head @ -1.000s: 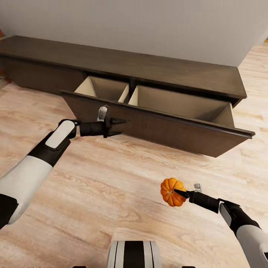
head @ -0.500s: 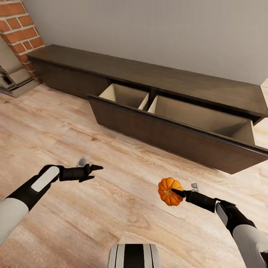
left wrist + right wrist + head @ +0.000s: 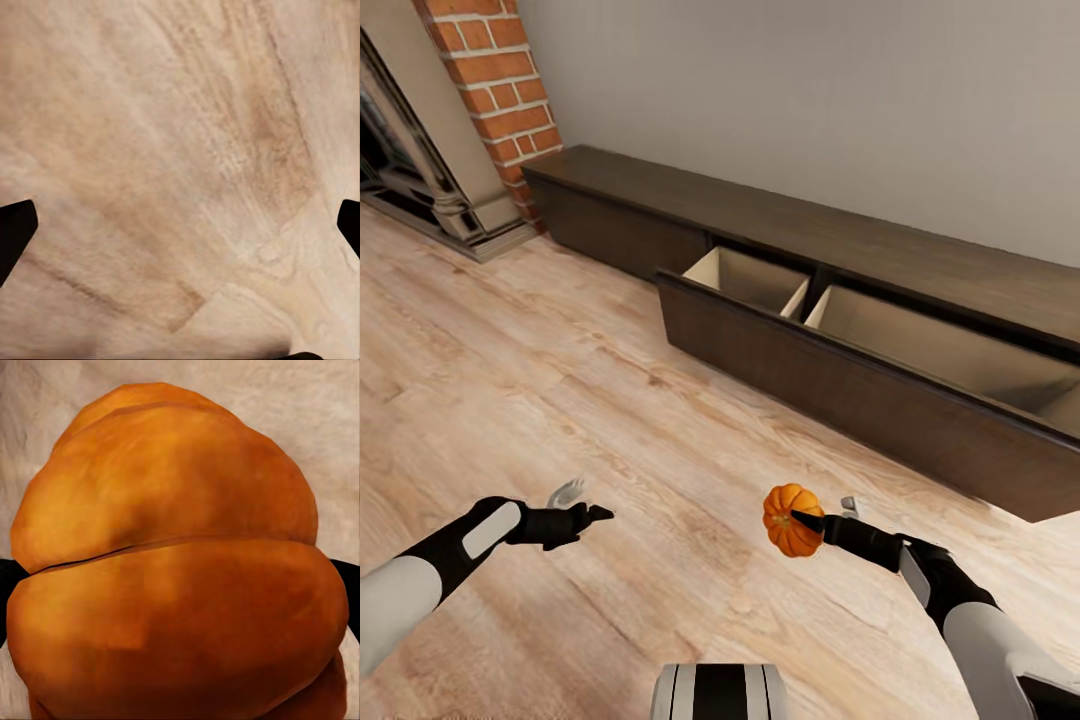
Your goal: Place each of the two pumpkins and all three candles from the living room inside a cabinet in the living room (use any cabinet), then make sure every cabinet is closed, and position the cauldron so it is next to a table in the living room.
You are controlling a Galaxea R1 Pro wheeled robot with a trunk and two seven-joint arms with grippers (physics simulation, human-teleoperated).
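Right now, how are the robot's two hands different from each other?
The right gripper is shut on the orange pumpkin, while the left gripper is open and holds nothing. In the wrist views, the pumpkin sits between the right gripper's fingertips, and bare wooden floor lies beyond the left gripper's. Both are black, reach forward above the floor, and hang well short of the open cabinet drawer.

Even, bright, shadowless simulator light falls on the pale wood floor [image 3: 660,420] and grey wall [image 3: 810,100], with no glare, while the close-up pumpkin [image 3: 180,570] looks soft and smeared, and the floor grain in the left wrist view is blurred.
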